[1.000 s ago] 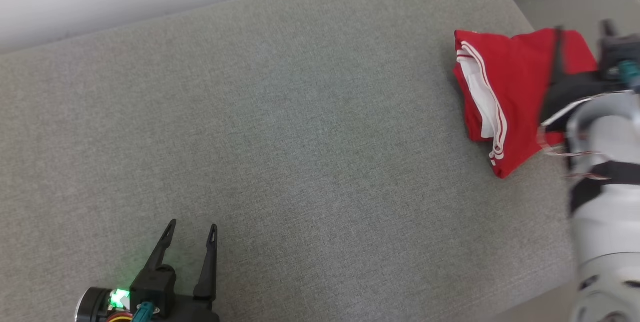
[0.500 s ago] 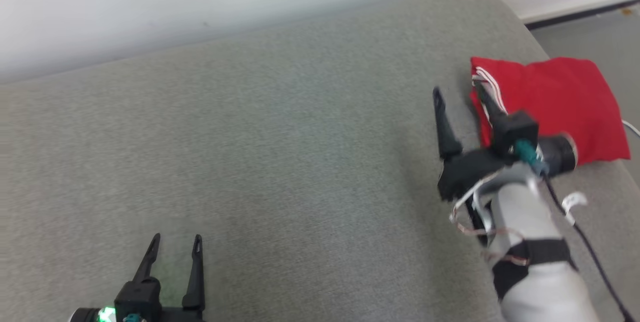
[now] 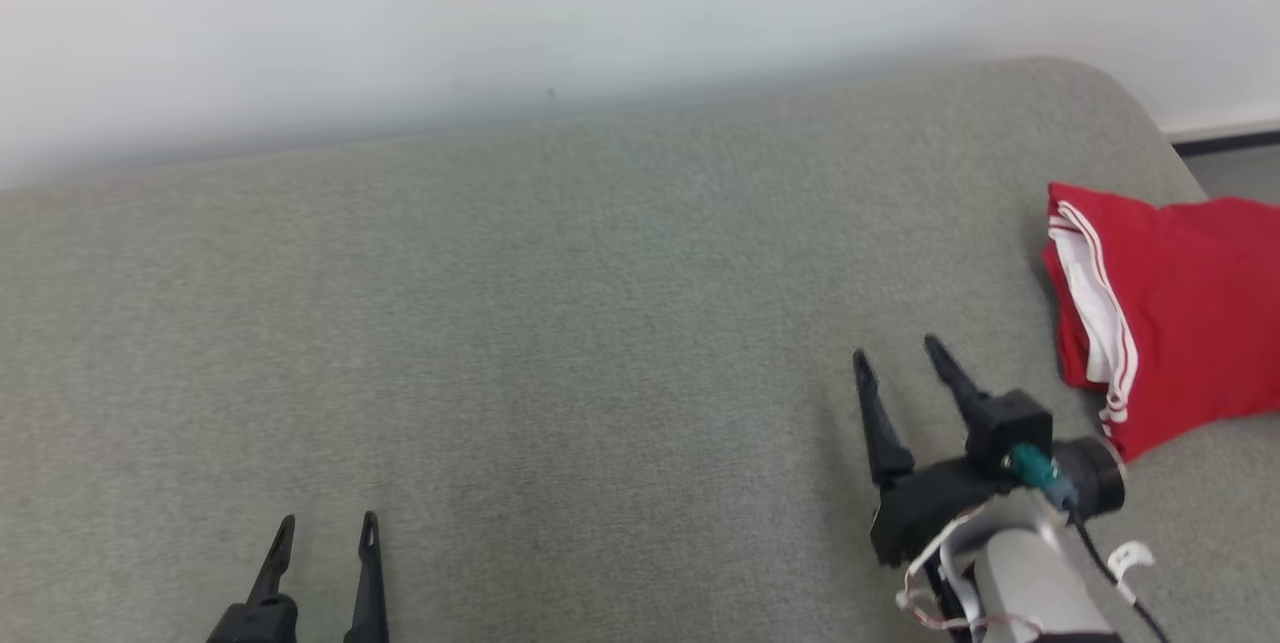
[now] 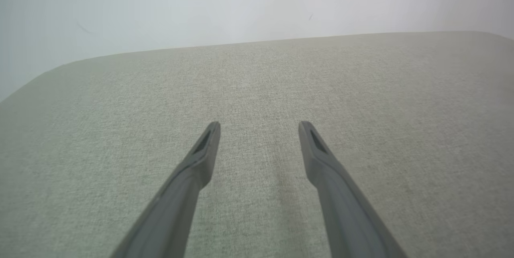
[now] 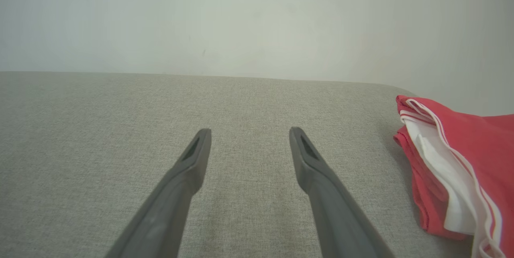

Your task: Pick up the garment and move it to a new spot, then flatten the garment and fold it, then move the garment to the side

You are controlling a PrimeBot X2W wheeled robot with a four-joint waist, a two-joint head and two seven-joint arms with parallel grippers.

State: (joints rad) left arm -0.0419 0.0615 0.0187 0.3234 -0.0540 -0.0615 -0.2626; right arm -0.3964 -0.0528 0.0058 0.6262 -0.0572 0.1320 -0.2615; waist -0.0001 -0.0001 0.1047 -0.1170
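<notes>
The garment (image 3: pixel 1190 313) is red with white trim and stripes, folded into a compact bundle at the far right of the grey cushioned surface (image 3: pixel 560 323). In the right wrist view the garment (image 5: pixel 466 169) lies at the right edge. My right gripper (image 3: pixel 897 355) stands open and empty over bare cushion, left of the bundle and apart from it. My left gripper (image 3: pixel 325 525) is open and empty at the lower left. The wrist views show the left gripper (image 4: pixel 259 124) and the right gripper (image 5: pixel 249 131) each with spread fingers above plain fabric.
A pale wall (image 3: pixel 500 13) runs behind the cushion's far edge. The cushion's rounded corner (image 3: pixel 1120 83) is at the upper right, with a dark baseboard (image 3: pixel 1230 138) and floor beyond it. The garment sits close to that right edge.
The head camera has tilted and shifted, so the whole scene sits differently. My right gripper has come off the garment and drawn back left and nearer, leaving the folded bundle lying free.
</notes>
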